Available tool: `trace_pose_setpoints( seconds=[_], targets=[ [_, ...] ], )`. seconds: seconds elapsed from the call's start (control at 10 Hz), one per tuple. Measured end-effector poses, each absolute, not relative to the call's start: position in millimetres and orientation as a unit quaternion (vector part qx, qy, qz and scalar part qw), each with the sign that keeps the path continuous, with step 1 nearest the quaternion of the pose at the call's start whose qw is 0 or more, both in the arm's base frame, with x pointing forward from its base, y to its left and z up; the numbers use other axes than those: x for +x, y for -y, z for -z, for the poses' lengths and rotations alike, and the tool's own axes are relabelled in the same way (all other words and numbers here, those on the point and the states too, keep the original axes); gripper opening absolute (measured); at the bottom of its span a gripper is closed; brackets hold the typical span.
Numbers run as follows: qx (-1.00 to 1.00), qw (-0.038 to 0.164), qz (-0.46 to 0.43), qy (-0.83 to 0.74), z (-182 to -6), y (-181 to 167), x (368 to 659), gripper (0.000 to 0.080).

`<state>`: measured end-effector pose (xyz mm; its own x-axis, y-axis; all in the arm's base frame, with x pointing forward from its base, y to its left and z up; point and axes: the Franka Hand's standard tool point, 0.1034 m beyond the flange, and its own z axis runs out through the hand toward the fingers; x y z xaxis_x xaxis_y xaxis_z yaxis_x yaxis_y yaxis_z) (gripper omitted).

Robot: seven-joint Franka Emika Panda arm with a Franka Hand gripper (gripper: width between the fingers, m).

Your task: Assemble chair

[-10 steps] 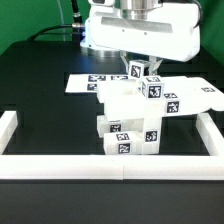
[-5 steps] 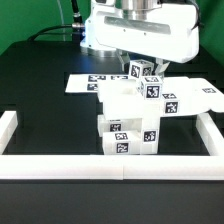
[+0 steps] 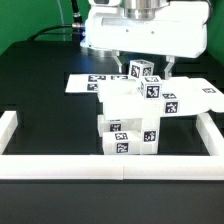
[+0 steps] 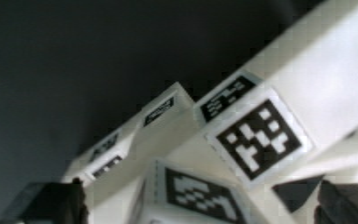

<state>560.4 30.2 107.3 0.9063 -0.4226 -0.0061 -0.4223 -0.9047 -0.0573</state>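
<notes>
**Inspector:** Nearest the camera, the long white border rail (image 3: 110,165) runs along the table edge. Just behind it stands the chair (image 3: 135,120), a stack of white blocky plastic parts with black-and-white square tags, touching the rail.

**Assistant:** And the post on top?

**Inspector:** A small white tagged post (image 3: 141,72) sits upright on the stack. The two-finger gripper (image 3: 143,66) straddles it, jaws spread wide, fingers apart from the post on either side: released, holding nothing.

**Assistant:** Farthest back?

**Inspector:** The flat white marker board (image 3: 85,82) lies behind the stack.

**Assistant:** Advice for this step?

**Inspector:** In my judgement, lift straight up, keeping the fingers clear of the post so it is not knocked.
</notes>
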Motion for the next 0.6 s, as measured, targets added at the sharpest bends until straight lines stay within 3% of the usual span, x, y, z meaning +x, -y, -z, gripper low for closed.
trace_pose_setpoints(
  seconds=[0.6],
  targets=[
    [-1.0, 0.015, 0.007, 0.018, -106.8, -26.9, 559.5, 0.0649]
  ],
)
